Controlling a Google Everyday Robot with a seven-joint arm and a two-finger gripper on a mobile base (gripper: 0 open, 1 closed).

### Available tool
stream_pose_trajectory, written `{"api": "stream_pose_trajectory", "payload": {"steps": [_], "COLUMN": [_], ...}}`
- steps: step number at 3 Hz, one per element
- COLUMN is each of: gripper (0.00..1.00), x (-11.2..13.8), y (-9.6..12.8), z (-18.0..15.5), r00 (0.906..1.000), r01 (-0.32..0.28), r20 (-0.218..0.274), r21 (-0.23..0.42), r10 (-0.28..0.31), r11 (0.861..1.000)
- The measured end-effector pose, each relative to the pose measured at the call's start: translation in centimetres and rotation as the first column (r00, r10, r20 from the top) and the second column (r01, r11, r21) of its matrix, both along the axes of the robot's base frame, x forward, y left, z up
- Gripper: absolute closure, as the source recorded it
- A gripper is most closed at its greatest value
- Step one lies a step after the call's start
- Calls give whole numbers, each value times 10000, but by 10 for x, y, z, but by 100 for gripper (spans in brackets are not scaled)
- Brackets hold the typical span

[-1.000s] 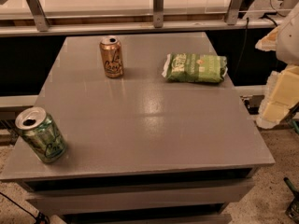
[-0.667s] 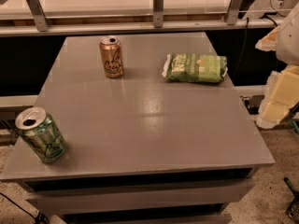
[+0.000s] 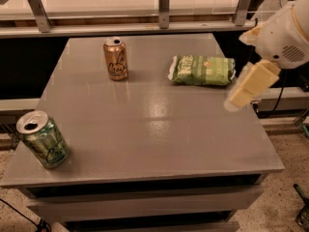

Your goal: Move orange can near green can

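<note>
The orange can (image 3: 116, 59) stands upright at the back left of the grey table (image 3: 159, 129). The green can (image 3: 44, 140) stands at the front left corner, leaning slightly, far from the orange can. My gripper (image 3: 241, 93) hangs as a pale cream piece below the white arm (image 3: 285, 33), over the table's right edge, just right of the flat green snack bag. It holds nothing that I can see and is well apart from both cans.
A flat green snack bag (image 3: 203, 70) lies at the back right of the table. A pale counter with metal brackets (image 3: 164, 6) runs behind the table. A dark gap lies to the left, and floor and cables to the right.
The arm and gripper have moved left, from beside the table to over its right edge near the snack bag. The cans and the bag have not moved.
</note>
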State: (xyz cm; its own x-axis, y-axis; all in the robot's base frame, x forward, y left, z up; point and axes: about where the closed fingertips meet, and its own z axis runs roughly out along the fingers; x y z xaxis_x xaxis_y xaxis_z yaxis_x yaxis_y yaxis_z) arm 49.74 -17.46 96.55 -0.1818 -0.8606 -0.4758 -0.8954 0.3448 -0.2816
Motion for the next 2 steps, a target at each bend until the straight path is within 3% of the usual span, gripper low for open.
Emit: {"api": "stream_pose_trajectory", "payload": {"steps": [1, 2], "gripper": [0, 0], "x": [50, 98], "y": [52, 114], "z": [2, 4], "r00": [9936, 9755], "r01": [-675, -1549], "r20": [1007, 1953], "r21": [1731, 2836], "r10": [505, 1011], "r11": [9826, 9464]}}
